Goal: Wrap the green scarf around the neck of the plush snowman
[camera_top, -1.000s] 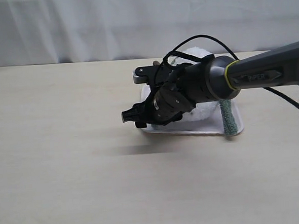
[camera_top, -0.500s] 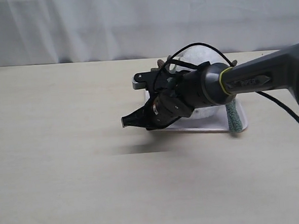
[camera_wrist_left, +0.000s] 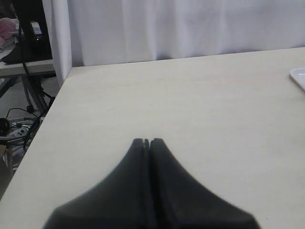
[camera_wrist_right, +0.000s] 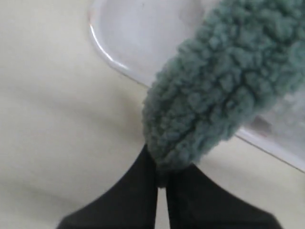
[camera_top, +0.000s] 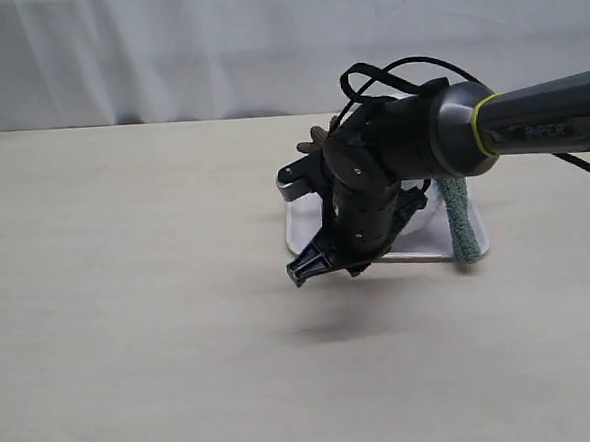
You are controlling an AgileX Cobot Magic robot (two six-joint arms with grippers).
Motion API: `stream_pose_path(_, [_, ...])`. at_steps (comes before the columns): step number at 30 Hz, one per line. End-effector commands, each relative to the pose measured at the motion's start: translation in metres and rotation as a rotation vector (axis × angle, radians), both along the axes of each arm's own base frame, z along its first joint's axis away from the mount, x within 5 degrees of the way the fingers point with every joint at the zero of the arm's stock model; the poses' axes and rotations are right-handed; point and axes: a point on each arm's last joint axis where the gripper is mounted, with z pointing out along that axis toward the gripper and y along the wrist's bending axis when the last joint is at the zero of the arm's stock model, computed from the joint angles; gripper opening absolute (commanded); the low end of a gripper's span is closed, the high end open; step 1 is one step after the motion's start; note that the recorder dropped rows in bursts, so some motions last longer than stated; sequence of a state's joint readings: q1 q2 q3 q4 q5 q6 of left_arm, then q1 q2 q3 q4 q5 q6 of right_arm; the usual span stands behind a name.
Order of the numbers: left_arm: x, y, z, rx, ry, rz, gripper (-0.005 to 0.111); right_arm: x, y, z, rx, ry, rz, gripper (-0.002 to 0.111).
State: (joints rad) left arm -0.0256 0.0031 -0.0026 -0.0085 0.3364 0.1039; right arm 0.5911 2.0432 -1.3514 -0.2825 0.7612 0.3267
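Observation:
My right gripper (camera_top: 303, 273) hangs just off the front edge of the white tray (camera_top: 301, 231), pointing down and to the left. In the right wrist view the right gripper (camera_wrist_right: 161, 176) is shut on one end of the fuzzy grey-green scarf (camera_wrist_right: 214, 81). Another stretch of the green scarf (camera_top: 456, 221) hangs over the tray's right side. The plush snowman (camera_top: 422, 211) is almost wholly hidden behind the arm; only some white fluff and a brown twig arm (camera_top: 315, 140) show. Its neck is hidden. The left gripper (camera_wrist_left: 147, 141) is shut and empty over bare table.
The right arm (camera_top: 530, 131) and its black cable (camera_top: 396, 70) stretch in from the right across the tray. A white curtain (camera_top: 164, 49) backs the table. A corner of the tray (camera_wrist_left: 299, 77) shows in the left wrist view, as does the table's edge (camera_wrist_left: 43, 129).
The right gripper has swung from pointing left to pointing down-left and moved toward the tray's front edge. The hanging scarf stretch stayed at the tray's right side.

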Motion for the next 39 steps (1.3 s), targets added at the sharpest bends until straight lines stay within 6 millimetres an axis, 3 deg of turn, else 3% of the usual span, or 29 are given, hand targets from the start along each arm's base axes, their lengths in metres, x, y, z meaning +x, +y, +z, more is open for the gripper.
stream_pose_path(1, [0.000,0.000,0.000,-0.002,-0.012,0.001,0.000,-0.006,-0.018,0.007,-0.183,0.073,0.048,0.004])
stream_pose_path(13, [0.000,0.000,0.001,-0.002,-0.014,0.001,0.000,-0.005,-0.040,0.014,-0.453,0.072,0.095,0.004])
stream_pose_path(34, [0.000,0.000,0.000,-0.002,-0.012,0.001,0.000,-0.008,-0.044,-0.006,-0.490,0.070,0.158,0.004])
stream_pose_path(39, [0.000,0.000,0.000,-0.002,-0.012,0.001,0.000,-0.008,-0.044,-0.004,-0.487,0.078,0.149,0.019])
